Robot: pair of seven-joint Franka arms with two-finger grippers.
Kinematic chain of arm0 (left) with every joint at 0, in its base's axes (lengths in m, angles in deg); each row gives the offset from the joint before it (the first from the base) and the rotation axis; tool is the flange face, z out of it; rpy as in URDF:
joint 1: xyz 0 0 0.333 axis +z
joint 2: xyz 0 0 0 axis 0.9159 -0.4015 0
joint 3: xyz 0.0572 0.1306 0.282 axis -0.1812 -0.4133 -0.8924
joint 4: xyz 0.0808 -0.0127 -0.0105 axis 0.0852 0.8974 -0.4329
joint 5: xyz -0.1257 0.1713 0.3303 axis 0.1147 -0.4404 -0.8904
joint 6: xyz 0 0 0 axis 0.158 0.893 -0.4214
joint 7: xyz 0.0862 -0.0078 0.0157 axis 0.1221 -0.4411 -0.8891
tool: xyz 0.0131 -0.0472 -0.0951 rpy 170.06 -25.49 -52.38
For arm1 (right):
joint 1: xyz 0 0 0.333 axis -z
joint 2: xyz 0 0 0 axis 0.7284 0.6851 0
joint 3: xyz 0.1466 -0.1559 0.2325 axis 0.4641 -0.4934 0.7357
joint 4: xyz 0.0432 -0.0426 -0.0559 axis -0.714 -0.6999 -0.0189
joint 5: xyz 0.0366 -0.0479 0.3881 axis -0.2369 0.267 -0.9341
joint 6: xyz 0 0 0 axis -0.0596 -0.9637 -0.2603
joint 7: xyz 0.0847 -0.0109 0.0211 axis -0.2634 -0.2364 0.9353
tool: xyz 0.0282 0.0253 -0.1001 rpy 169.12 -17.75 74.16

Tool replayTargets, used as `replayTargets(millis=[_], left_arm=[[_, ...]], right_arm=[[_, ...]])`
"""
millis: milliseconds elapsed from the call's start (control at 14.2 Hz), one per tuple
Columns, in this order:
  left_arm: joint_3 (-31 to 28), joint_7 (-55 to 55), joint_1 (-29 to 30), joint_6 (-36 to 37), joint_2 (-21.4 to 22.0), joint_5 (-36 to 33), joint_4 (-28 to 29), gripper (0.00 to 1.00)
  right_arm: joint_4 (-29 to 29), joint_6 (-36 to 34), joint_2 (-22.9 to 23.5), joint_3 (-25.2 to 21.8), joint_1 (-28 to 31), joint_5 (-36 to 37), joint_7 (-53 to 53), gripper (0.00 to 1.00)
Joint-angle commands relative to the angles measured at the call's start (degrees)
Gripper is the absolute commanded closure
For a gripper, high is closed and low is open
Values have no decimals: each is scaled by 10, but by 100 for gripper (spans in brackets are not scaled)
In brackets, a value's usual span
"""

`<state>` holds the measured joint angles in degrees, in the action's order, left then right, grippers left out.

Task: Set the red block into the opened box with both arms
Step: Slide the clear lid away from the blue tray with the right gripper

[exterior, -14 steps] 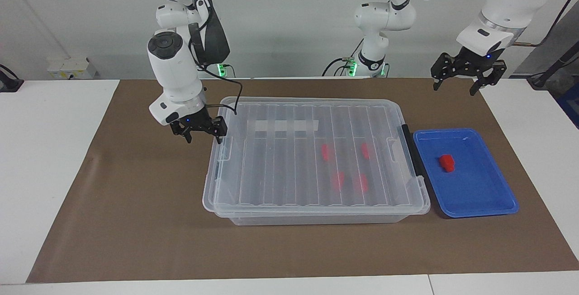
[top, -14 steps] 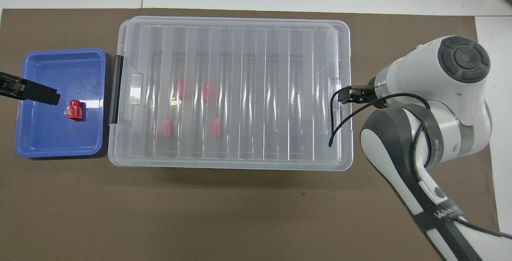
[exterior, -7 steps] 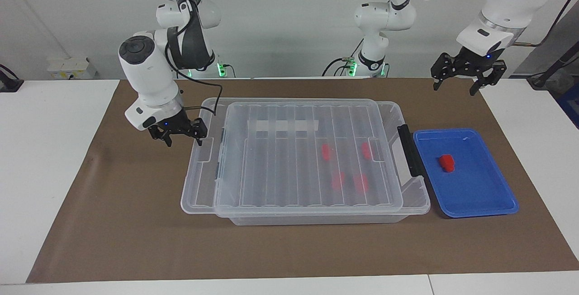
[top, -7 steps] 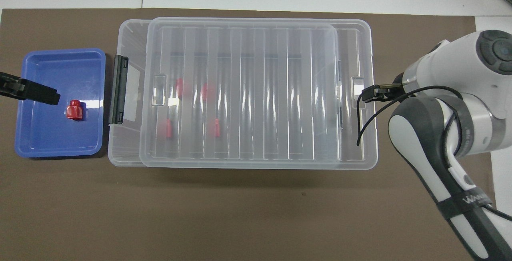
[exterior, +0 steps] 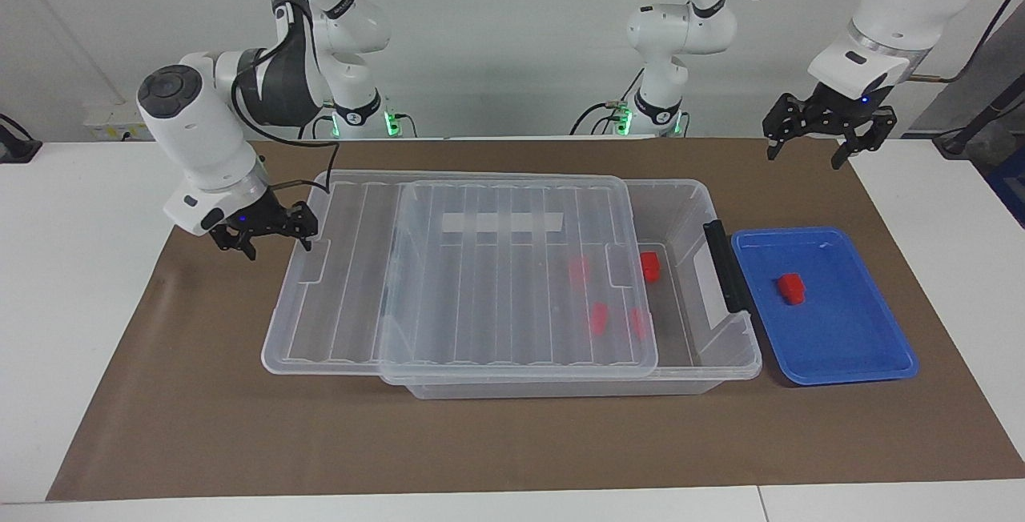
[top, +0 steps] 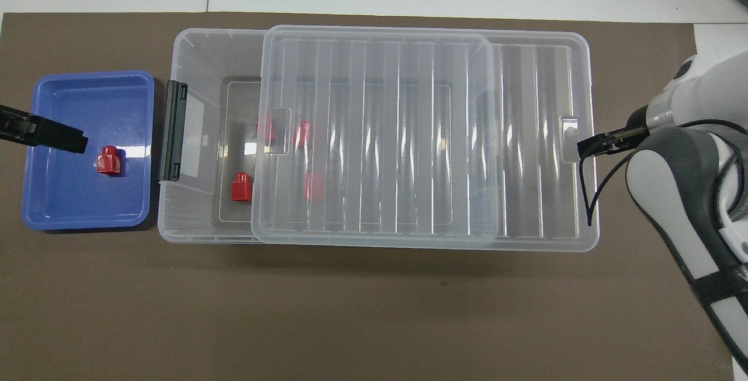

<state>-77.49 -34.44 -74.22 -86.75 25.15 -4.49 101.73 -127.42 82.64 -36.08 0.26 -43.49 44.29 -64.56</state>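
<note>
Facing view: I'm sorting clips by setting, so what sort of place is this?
Likely a robotics lab bench: two white arms mounted at a table covered by a brown mat, a plain wall, and staged props, a clear box and a blue tray.

My white worktop (exterior: 88,282) carries a wide brown mat (exterior: 224,426). At twelve o'clock stands a plain pale grey wall (exterior: 520,26), evenly lit. A white socket block (exterior: 120,120) sits toward ten o'clock.

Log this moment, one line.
lid partly off box | right gripper at lid's end | left gripper waiting over blue tray | red block in tray
</note>
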Motion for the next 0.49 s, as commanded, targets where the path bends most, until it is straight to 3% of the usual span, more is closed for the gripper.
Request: replayTargets(millis=[0,421], left_arm=[[0,-1,1,3,14,-10,15,0],[0,-1,1,3,14,-10,15,0]], right_arm=[[-7,-8,-10,3,21,-9,69,4],[-3,-13,-10,1,53,-8,186,3]])
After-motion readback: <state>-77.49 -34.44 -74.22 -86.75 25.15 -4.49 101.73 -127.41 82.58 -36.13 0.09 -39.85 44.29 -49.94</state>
